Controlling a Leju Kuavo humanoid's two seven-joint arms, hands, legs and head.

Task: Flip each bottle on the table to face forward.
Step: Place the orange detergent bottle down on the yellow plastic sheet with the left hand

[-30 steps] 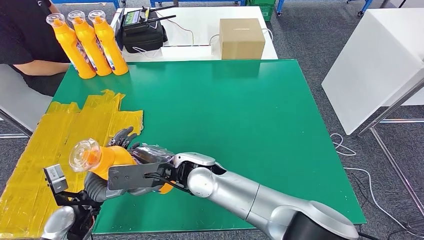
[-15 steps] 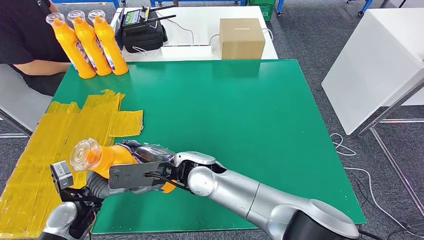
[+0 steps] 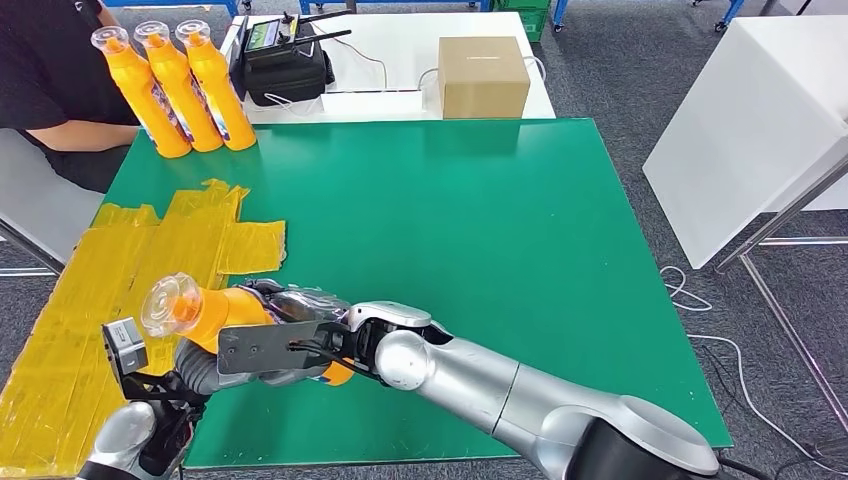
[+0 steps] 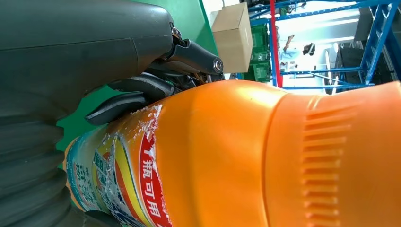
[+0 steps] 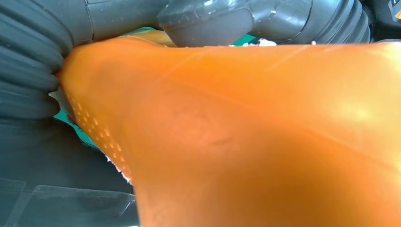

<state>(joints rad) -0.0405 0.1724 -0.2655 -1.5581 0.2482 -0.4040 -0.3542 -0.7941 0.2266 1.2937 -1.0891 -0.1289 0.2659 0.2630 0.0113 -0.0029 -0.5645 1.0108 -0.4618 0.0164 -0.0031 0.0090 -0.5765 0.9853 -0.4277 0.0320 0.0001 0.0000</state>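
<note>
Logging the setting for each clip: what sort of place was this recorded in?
Probably a robotics lab or workshop: a green table patched with yellow tape, a remote controller on a white bench, blue racking behind, and a seated person watching.

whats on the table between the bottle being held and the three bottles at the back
Yellow tape patches on the green table, between the held bottle and the three bottles, in the head view.

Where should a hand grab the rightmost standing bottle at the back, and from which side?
Grip the bottle around its wide labelled body, coming from its open right side. Its left touches the neighbouring bottle, and the neck narrows toward the clear cap, so the body likely gives the firmer hold.
</note>
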